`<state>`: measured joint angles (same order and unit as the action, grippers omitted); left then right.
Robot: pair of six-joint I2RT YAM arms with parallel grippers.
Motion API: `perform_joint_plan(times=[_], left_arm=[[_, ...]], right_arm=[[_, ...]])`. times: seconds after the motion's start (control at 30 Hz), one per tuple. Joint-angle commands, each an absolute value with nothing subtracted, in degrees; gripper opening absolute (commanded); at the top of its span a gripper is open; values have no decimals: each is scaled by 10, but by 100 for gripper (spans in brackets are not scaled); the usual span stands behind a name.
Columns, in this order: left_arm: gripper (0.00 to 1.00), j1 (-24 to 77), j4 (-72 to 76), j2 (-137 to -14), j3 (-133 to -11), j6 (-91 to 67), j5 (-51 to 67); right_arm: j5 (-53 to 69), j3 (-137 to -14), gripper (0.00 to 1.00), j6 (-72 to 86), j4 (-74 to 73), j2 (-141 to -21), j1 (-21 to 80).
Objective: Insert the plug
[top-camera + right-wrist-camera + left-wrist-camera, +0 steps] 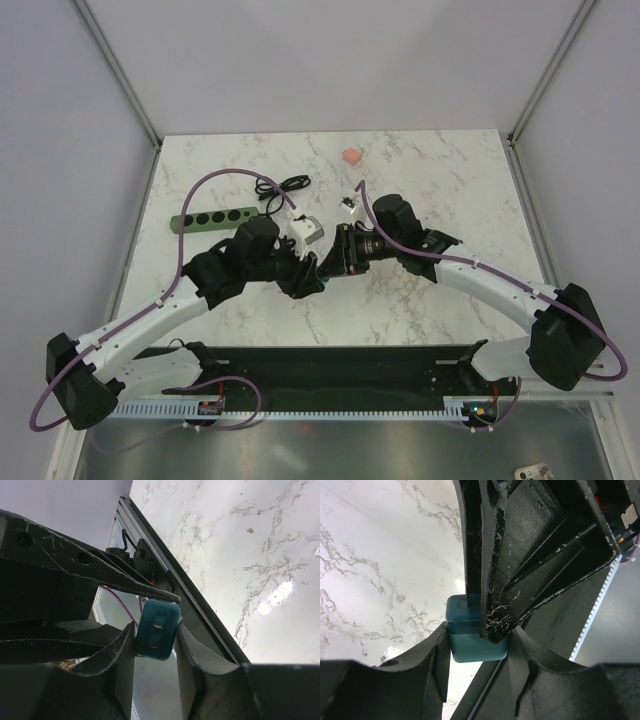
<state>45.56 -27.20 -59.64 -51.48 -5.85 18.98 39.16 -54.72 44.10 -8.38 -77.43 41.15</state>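
The teal plug [470,647] sits between the fingers of my left gripper [479,640], which are opening. In the right wrist view the plug [157,630] shows two small light marks, and my right gripper [156,630] closes on its sides. A finger of each gripper crosses the other's view over the plug. In the top view both grippers, left [312,270] and right [335,258], meet tip to tip above the table's middle, and the plug is hidden between them. The green power strip [215,217] lies flat at the left.
A coiled black cable [285,188] lies behind the strip's right end. A white block [307,230] is part of the left gripper. A pink block [350,156] lies further back. A black rail [330,370] runs along the near edge.
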Motion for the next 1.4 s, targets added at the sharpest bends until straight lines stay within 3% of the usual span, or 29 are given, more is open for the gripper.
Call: perform_joint_plan(times=[0.0,0.03,0.07,0.33,0.53,0.87,1.17,1.37], left_arm=[[43,458,-248,-592,-548,-33,188],[66,458,-248,-590,-548,-34,187],[73,458,-248,-588,-549,-36,187],[92,458,-253,-535,-568,-78,164],[92,454,-288,-525,-626,-154,136],[85,443,-301,-556,-696,-286,228],[84,439,-229,-557,-677,-354,270],[81,439,-144,-550,-643,-395,304]], right_arm=[[395,-541,5,433,-49,-768,415],[393,-541,0,435,-42,-765,416],[391,-539,0,441,-32,-761,415],[355,-523,0,452,42,-709,412],[347,-515,0,461,80,-671,395],[381,-430,0,579,242,-578,331],[361,-382,0,682,423,-542,330],[367,-375,0,717,454,-548,331]])
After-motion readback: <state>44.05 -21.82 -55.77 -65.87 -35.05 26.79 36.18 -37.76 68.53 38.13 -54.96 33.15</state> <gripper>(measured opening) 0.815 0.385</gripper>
